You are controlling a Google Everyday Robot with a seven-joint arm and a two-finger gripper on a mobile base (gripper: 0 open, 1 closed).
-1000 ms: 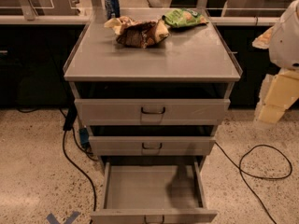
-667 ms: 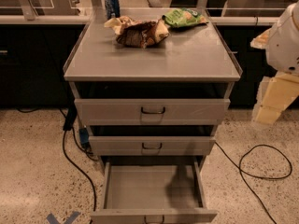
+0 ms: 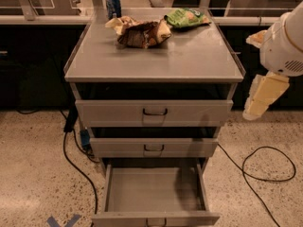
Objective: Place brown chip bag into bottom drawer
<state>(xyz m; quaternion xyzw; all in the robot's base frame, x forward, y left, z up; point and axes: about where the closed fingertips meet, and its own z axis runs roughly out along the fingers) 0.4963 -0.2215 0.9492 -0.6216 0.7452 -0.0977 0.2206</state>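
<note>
Jaws of the gripper (image 3: pixel 258 100) hang off the right side of the cabinet (image 3: pixel 161 63), higher than its top; whether they stand apart or together I cannot tell. The bottom drawer (image 3: pixel 151 193) is pulled out, so the grasp comes first. The brown bag (image 3: pixel 142 32) lies crumpled toward the back of the cabinet top, just beside the green bag (image 3: pixel 187 18), with a can (image 3: pixel 113 4) behind-left. Best come down on the brown bag's middle, clear of the green one, pinch firmly, lift over the front edge, then lower into the drawer.
</note>
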